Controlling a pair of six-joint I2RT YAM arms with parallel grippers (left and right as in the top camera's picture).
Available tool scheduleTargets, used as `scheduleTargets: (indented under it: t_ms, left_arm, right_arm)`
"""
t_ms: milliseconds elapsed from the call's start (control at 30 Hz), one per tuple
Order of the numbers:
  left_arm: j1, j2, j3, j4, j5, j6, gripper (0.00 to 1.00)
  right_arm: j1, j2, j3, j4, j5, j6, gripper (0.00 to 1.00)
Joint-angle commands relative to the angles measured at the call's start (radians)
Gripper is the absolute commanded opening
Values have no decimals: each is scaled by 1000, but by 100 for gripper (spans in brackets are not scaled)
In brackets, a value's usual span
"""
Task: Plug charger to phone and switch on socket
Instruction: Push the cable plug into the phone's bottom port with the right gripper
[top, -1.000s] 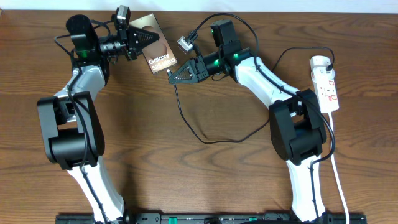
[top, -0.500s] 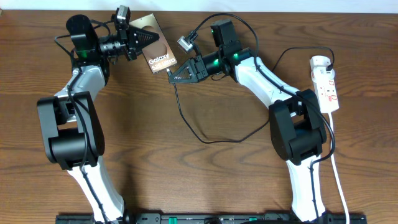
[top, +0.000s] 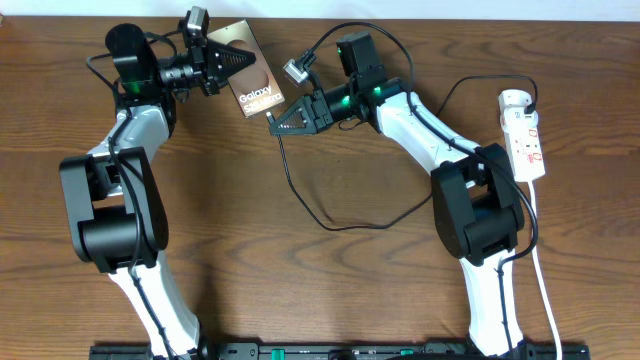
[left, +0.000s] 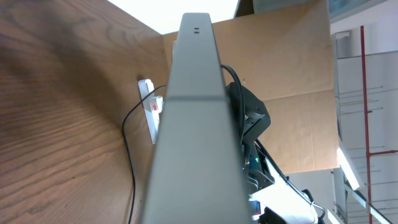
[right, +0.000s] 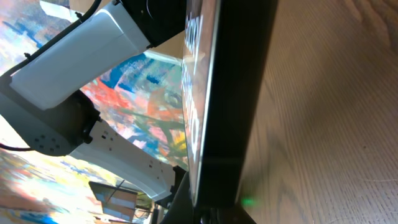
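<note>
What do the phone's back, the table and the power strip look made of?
Brown-bronze flat phone: glossy back, glass or plastic, judging by its sheen.
Brown table: matte wood or laminate, grain lines show.
White elongated power strip: smooth moulded plastic, probably.

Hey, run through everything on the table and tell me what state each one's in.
Phone: gripped by left gripper, back up.
Charger: tip in right gripper at phone's edge; whether seated, cannot tell.
Socket: lying flat, switch position unreadable.

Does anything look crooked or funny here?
The phone is slanted, pinched by the left gripper. The charger sprawls in a loose loop across the wood. Nothing looks broken or spilled.
</note>
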Motion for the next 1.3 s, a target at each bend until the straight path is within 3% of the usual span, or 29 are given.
scheduleTargets:
  t_ms: [0, 367, 1267]
  left_arm:
    - [3, -15, 13, 11, 24, -2, 7]
    - [3, -15, 13, 11, 24, -2, 7]
    - [29, -15, 13, 11, -7, -52, 7]
  right_arm:
    - [16, 3, 9, 3, -11, 8, 1]
    - [23, 3, 9, 137, -14, 131, 1]
    - [38, 3, 8, 122, -13, 119, 1]
